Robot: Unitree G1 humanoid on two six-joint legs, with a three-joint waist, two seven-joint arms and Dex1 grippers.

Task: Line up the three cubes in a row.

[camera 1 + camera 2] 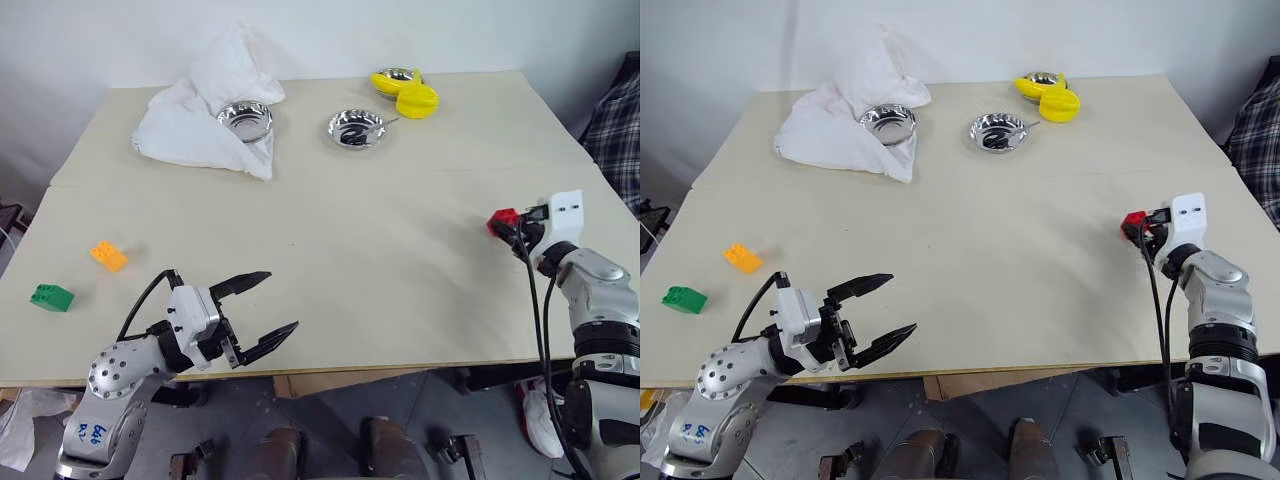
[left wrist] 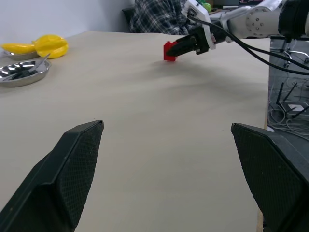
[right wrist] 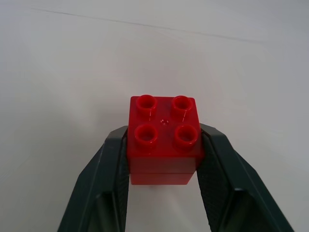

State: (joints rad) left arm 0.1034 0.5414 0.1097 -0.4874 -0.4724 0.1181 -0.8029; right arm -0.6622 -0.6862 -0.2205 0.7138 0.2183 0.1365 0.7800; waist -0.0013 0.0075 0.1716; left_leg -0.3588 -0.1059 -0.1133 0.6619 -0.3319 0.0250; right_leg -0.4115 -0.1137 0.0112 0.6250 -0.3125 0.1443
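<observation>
The red cube (image 3: pixel 164 137) is held above the table at the right side, and my right gripper (image 1: pixel 513 228) is shut on it, one finger pressed to each side. From the left wrist view the same red cube (image 2: pixel 170 50) shows far across the table. The orange-yellow cube (image 1: pixel 108 256) and the green cube (image 1: pixel 51 297) lie apart near the table's left edge, orange a little farther back. My left gripper (image 1: pixel 281 300) hovers over the front edge to the right of those two, open and holding nothing.
At the back lie a crumpled white cloth (image 1: pixel 200 110) with a steel bowl (image 1: pixel 245 120) on it, a second steel bowl (image 1: pixel 356 128), and yellow plastic pieces (image 1: pixel 410 95) on a third bowl. Plaid fabric (image 1: pixel 615 130) hangs beyond the table's right edge.
</observation>
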